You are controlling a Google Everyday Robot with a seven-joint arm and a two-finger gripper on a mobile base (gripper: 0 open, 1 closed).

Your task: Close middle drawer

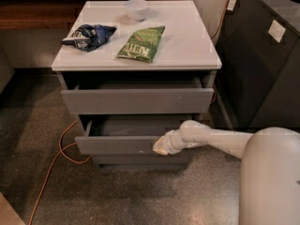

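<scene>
- Camera view — middle drawer [115, 145] is pulled part-way out of the gray cabinet. Its low slab face stands forward of the frame and the tray behind it is visible and looks empty.
- Gripper [161, 147] sits at the right part of that face, touching it or just beside it. Wide or narrow: cannot tell from here. It holds nothing that I can see.
- Arm [220, 139] reaches in from the right, low and roughly level with the drawer.
- Handling, as a judgement: the box is rigid and likely light when empty, and should slide on runners. The matte face has no handle, so there is nothing to grasp — a flat push on the front is the way.
- The contact point is right of centre, so the drawer may skew or bind. Pushing nearer the middle would be safer.
- Top drawer [136, 101] has a taller face and also stands slightly out, above the push line and apart from the gripper.
- White top [187, 50] carries a bowl [137, 8], a blue bag [89, 35] and a green bag [142, 43], all well clear of the drawer.
- Orange cable [47, 182] loops on the floor to the left of the cabinet, not in the drawer's path.
- Dark cabinet [262, 74] stands close on the right, near the arm — it leaves little room on that side.
</scene>
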